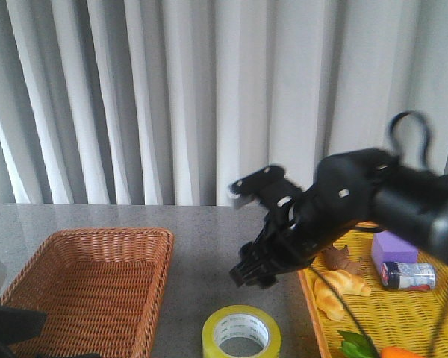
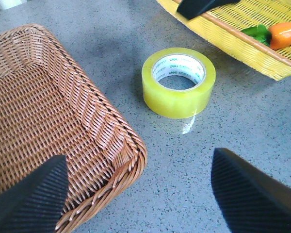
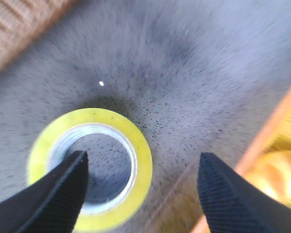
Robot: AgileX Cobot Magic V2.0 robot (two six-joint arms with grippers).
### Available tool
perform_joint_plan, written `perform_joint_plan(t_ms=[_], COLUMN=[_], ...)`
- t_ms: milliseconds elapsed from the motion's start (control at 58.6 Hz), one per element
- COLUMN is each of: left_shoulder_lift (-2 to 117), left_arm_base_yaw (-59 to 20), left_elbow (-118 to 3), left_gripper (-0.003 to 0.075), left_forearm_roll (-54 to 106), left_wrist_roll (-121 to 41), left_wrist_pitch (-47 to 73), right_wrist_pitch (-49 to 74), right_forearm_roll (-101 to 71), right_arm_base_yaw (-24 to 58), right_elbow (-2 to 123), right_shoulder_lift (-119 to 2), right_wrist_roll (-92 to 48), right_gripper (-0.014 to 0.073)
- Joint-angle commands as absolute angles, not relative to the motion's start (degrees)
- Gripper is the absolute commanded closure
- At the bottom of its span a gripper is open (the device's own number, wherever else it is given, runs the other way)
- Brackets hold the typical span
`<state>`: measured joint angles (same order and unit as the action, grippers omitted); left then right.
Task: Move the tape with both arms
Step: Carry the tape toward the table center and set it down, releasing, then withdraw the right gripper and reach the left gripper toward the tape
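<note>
The tape point(image 1: 241, 334) lies flat on the grey table point(image 1: 201, 231) between 2 baskets, core up. The right gripper point(image 3: 140, 194) hangs above it, fingers spread and empty, seemingly poised to descend; the left gripper point(image 2: 136, 194) waits nearby, also spread.

Yellow tape point(image 1: 241, 333) flat on table

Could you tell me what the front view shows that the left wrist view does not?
Only the front view shows the curtain, the croissant and the can. The left wrist view shows the left gripper up close, its fingers spread wide. Both show the tape flat on the table, the brown basket and the yellow tray.
</note>
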<state>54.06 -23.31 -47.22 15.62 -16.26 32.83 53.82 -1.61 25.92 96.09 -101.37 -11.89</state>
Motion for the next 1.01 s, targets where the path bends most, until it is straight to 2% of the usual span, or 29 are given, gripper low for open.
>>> perform_joint_plan(t_ms=[0, 154, 273, 546, 769, 991], left_shoulder_lift=[53.75, 53.75, 53.75, 53.81, 54.15, 61.11], left_arm_base_yaw=[-23.61, -23.61, -23.61, -23.61, -23.61, -24.3], left_elbow=[-48.94, -48.94, -48.94, -48.94, -49.77, -57.55], left_gripper=[0.0143, 0.0143, 0.0143, 0.0143, 0.0144, 0.0144], left_forearm_roll=[16.82, 16.82, 16.82, 17.11, 20.07, 19.95], left_wrist_roll=[-16.23, -16.23, -16.18, -15.64, -16.08, -19.22], left_wrist_pitch=[29.42, 29.37, 29.02, 27.17, 25.55, 30.17], right_wrist_pitch=[49.68, 41.86, 37.7, 37.64, 39.79, 46.65], right_forearm_roll=[-0.52, 0.47, 0.0, -1.62, -1.59, -1.59], right_arm_base_yaw=[25.44, 23.06, 17.51, 7.38, 7.13, 7.13], right_elbow=[92.07, 77.99, 66.67, 48.92, 41.48, 40.83], right_shoulder_lift=[-91.54, -79.28, -70.56, -52.88, -42.23, -37.76], right_wrist_roll=[-10.54, -7.52, -5.28, -5.28, -5.28, -5.28], right_gripper=[0.0111, 0.0123, 0.0124, 0.0124, 0.0124, 0.0124])
